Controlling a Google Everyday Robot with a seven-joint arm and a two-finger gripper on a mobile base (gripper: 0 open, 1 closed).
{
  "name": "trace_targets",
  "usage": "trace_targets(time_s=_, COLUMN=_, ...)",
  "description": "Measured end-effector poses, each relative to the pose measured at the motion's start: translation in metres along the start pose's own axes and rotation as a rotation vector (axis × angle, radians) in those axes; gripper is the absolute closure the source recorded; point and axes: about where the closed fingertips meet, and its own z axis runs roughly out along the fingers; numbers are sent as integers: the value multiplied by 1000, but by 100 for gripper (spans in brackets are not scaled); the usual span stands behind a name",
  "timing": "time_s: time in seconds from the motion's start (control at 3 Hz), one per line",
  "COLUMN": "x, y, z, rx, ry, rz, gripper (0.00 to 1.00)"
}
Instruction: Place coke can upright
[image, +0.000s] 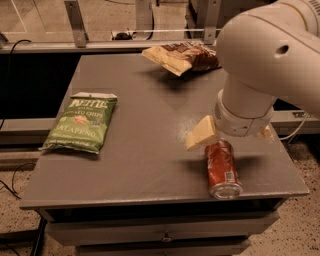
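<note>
The coke can (222, 169) is red with a white barcode patch. It lies on its side near the front right edge of the grey table (145, 130), silver top towards the camera. My gripper (233, 135) hangs from the large white arm directly over the can's far end. It is open. One cream finger (201, 133) is left of the can and the other finger (265, 134) is right of it. The far end of the can shows just below the wrist, but I cannot tell whether the fingers touch it.
A green jalapeño chip bag (81, 123) lies flat at the left of the table. A brown chip bag (181, 56) lies at the back. A metal rail (100, 46) runs behind the table. The can is close to the table's front right corner.
</note>
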Motion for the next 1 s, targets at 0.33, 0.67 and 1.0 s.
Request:
trace_targets(time_s=0.33, x=6, y=10, z=11, rx=-1, ry=38, rz=20, gripper=0)
trace_targets(time_s=0.67, x=12, y=20, z=19, rx=-17, ry=57, rz=25, gripper=17)
trace_targets(time_s=1.0, x=13, y=25, z=17, rx=-43, ry=41, rz=14, gripper=41)
